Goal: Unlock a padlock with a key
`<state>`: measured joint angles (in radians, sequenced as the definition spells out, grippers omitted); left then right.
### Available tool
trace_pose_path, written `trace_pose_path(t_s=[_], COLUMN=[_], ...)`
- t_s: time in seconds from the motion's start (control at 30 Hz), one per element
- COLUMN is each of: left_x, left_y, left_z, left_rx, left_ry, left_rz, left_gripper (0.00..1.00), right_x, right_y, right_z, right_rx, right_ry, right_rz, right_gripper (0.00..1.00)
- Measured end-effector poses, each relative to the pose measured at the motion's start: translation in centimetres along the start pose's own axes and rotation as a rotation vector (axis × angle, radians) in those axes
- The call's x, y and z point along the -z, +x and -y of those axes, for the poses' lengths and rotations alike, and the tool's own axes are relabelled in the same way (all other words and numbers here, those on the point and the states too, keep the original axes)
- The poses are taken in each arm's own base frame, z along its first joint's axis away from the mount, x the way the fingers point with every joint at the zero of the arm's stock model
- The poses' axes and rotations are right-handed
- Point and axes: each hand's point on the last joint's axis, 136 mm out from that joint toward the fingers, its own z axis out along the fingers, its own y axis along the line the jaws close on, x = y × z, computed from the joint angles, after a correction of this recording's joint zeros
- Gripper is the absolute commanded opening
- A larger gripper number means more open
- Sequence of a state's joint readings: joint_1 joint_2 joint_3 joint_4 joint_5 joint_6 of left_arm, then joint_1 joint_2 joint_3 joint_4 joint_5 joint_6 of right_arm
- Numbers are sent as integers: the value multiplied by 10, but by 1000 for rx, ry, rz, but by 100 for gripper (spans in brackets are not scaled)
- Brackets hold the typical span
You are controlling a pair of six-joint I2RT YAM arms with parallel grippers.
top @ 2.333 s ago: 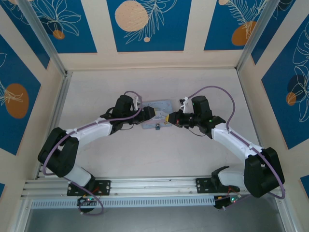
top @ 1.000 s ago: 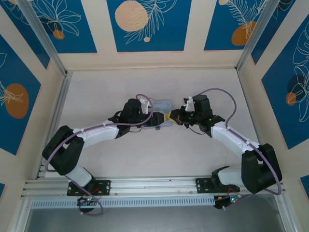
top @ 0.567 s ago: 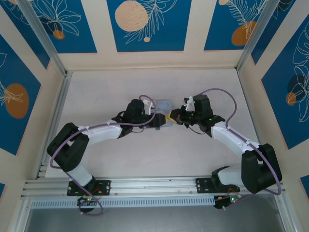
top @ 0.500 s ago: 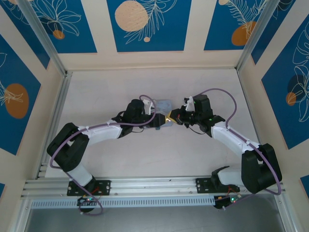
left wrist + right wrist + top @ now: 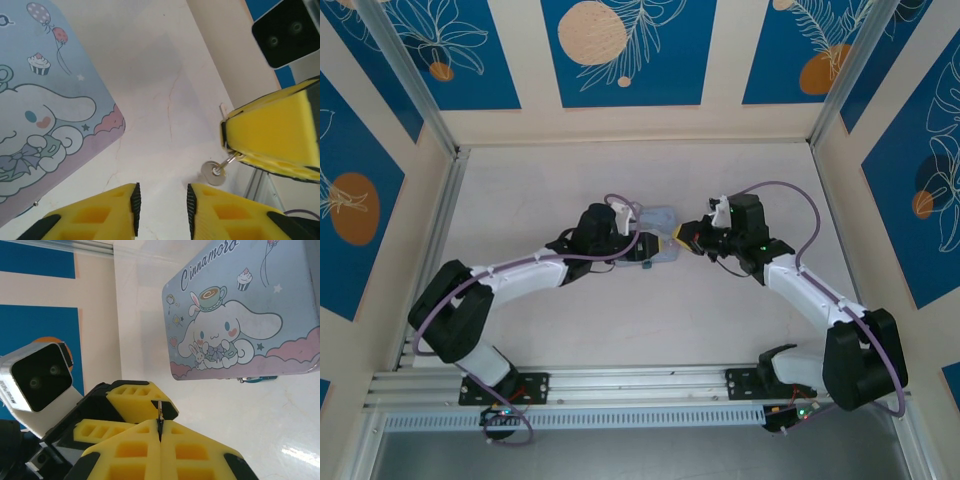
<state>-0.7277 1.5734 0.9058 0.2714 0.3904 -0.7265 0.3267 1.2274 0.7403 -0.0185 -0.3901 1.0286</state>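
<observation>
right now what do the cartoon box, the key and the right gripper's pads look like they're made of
Cartoon tin box: probably thin sheet metal, smooth printed lid, rounded rim. Key: metal, silvery glint, thin blade. Right gripper pads: matte yellow foam or soft plastic, moulded hollow cells; can't tell which.

Padlock mostly behind tin — key blade inside right claw.

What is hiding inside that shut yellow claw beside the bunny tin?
A thin silvery key is pinched in the right claw; just its narrow edge pokes out past the yellow pads. The part squeezed between them is covered.
</observation>
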Motion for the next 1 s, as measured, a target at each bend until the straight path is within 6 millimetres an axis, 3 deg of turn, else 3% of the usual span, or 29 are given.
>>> trace_pose_path(t_s=[0.3, 1.0], left_x=[0, 1], left_y=[-1, -1], left_z=[4, 20], left_rx=[-9, -77], left_ry=[22, 101], left_rz=[2, -8], left_gripper=[48, 48], right_x=[0, -8], right_y=[0, 3], right_z=[0, -19], right_rx=[0, 28], right_ry=[0, -28], right_rz=[-1, -36], right_gripper=[0, 0])
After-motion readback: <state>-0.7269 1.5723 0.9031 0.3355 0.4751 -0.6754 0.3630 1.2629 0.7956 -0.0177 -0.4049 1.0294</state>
